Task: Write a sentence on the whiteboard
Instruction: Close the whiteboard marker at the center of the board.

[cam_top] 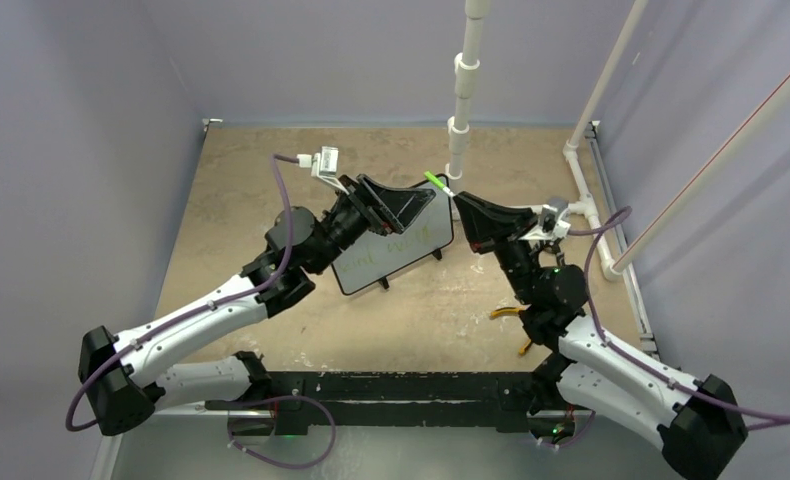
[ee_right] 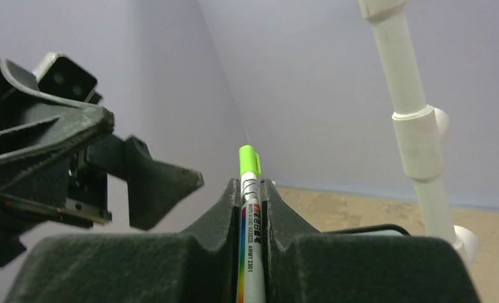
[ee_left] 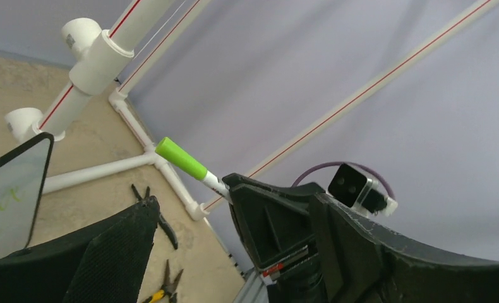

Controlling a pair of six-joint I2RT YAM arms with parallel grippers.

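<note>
Whiteboard: the whiteboard (cam_top: 376, 262) stands tilted at the middle of the tan surface (cam_top: 231, 200).
Sentence: the sentence (cam_top: 407, 243) is faint green and pale but partly readable.
Left claw: the left claw (cam_top: 401, 200) is spread wide in the air, well above the board.
Right claw: the right claw (ee_right: 252, 189) pinches 1 marker (ee_right: 249, 165), green cap outward, also well above the board.
Outer: pliers (cam_top: 506, 313) lie by the right arm.
</note>
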